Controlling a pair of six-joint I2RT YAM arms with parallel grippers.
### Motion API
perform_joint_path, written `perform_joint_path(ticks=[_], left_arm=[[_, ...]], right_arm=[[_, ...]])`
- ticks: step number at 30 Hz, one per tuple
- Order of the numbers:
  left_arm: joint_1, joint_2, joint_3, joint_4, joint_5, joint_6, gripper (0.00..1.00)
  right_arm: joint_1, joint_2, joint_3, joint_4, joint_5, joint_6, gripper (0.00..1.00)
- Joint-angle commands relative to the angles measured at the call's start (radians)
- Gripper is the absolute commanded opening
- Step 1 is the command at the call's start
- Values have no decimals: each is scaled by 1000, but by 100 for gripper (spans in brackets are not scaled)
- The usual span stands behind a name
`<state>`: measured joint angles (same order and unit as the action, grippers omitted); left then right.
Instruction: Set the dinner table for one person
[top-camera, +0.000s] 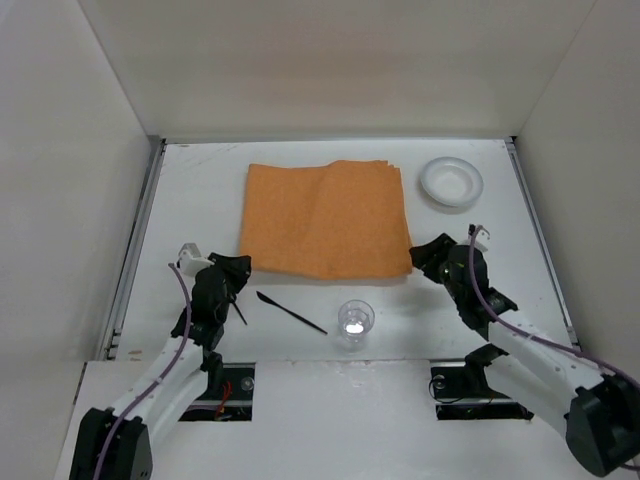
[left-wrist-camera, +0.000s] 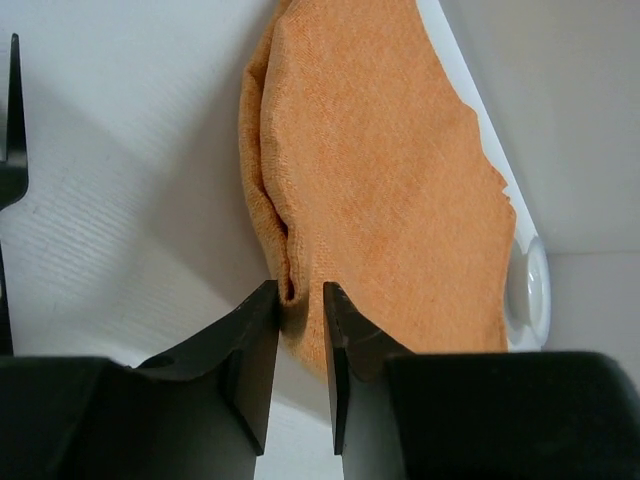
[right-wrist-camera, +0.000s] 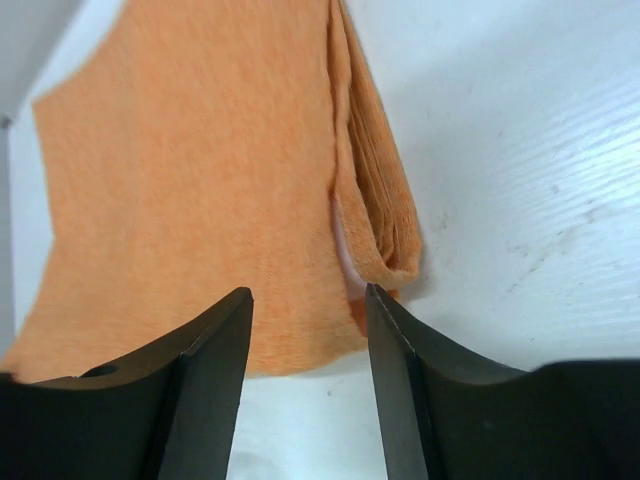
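Left jaws sit nearly together at the near-left corner of the orange cloth (top-camera: 325, 220); pinching it or not, I cannot tell. That cloth lies mid-way across the table (top-camera: 200, 200), which spreads flat under everything. Black fork (top-camera: 290, 312) and clear cup (top-camera: 355, 320) sit near the front, white plate (top-camera: 451, 182) far right. Right jaws gape wide around the near-right corner. Best to bite both corners evenly, low, then draw the cloth flat together.
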<state>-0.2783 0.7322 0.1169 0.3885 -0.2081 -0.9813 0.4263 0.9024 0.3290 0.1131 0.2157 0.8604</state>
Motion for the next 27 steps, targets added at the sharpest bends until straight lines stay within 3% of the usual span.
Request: perform_joint_path(ticks=[1,5,10,15,20,27], left_arm=[[-34,-108,23,-169,-62,4,23],[-69,-212,53,-292,-163,38,31],[-110,-114,92,-234,-251,78,34],[-178,143,167,-41,-247,136,35],[-169,390,207,45,-215,153,36],[-166,458,168,6,-260,181,35]], right_arm=[[9,-94,76,-128,137,-49,56],[16,-25,143,-125,125,-89,52],[65,194,225,-29,51,-119,28],[113,357,262,54,33,-113,29],[111,449,205,89,-7,0,29],[99,434,137,54,2,42,30]])
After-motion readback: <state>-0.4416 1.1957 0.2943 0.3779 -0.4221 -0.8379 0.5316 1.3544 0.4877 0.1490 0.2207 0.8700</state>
